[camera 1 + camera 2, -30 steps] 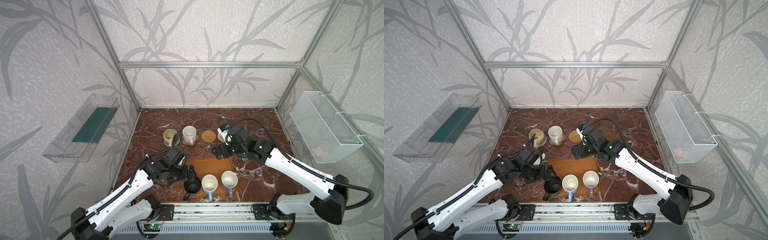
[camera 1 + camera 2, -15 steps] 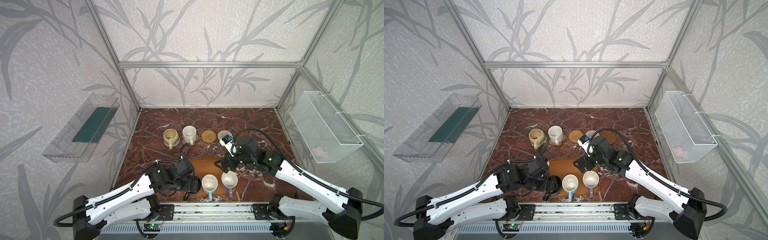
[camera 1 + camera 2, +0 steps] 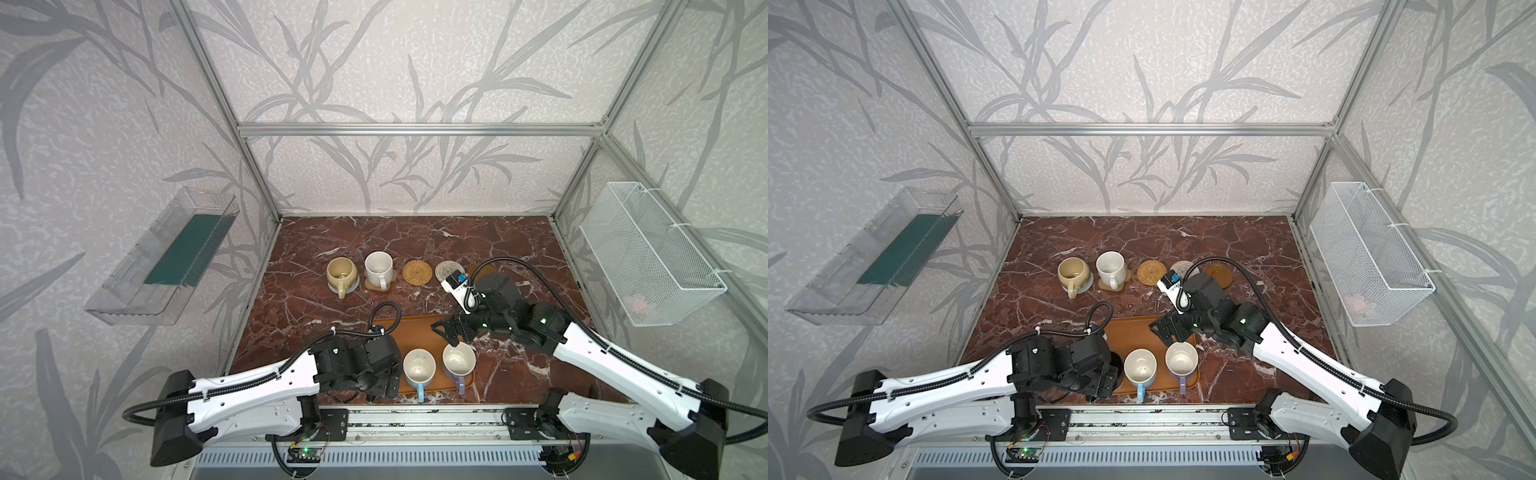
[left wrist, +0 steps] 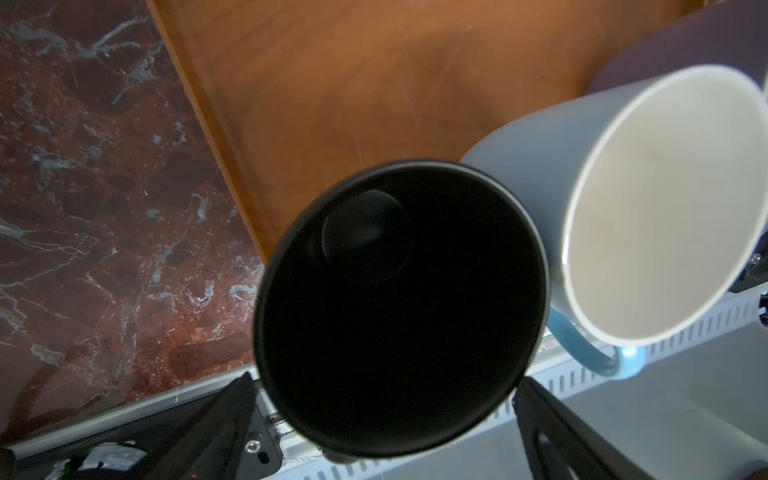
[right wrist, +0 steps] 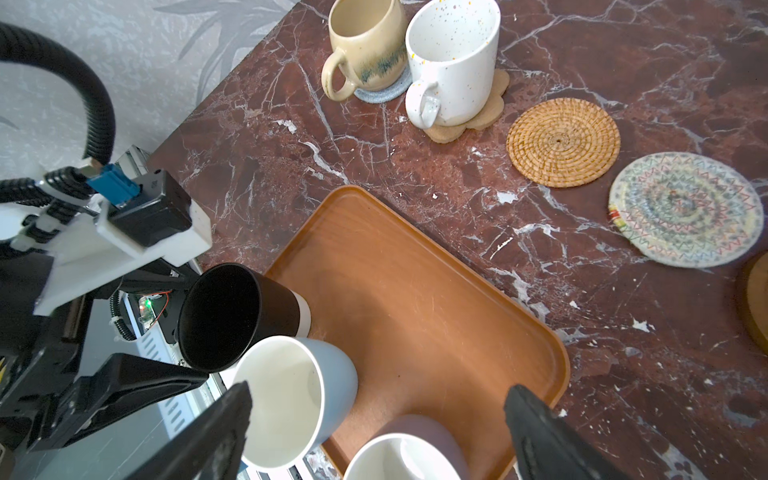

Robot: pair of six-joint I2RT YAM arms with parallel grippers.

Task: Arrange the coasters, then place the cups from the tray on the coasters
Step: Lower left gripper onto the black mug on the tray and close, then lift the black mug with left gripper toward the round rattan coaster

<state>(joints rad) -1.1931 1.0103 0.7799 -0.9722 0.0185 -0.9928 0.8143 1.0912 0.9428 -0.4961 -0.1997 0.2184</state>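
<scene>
Orange-brown and flat, the large rectangular tray with rounded corners and a low rim (image 3: 415, 332) lies beneath both hands on the red-brown marble tabletop (image 3: 415, 241). The left gripper (image 4: 382, 382) hangs directly over the black handled mug (image 4: 399, 311). Its jaws are spread wide, with one finger on either side of the mug's mouth and neither seen touching it. This looks like the line-up for a grasp across the body, so the mug can be lifted off the tray. The light blue handled mug, white inside (image 4: 665, 199), stands tight against the black one on the side away from the left arm, so that finger probably has little room. The right gripper (image 5: 378, 388) hovers empty with its jaws just as far apart. It is poised above the lavender handled mug, also white inside (image 5: 411, 449), with the light blue mug just beside one finger. Well beyond both hands, past the tray's far edge, the coasters lie in a row. The rounded beige-yellow mug (image 5: 365, 41) already sits on the grey-blue round mat (image 5: 386, 93), and the speckled white mug (image 5: 453, 62) sits on the tan paw-shaped mat (image 5: 478, 120). The golden woven rattan round (image 5: 563, 141), the whitish woven rope round (image 5: 681, 208) and the brown wooden disc (image 3: 1221, 277) are bare. They are likely kept free for the three mugs on the tray, so the job seems under halfway done.
</scene>
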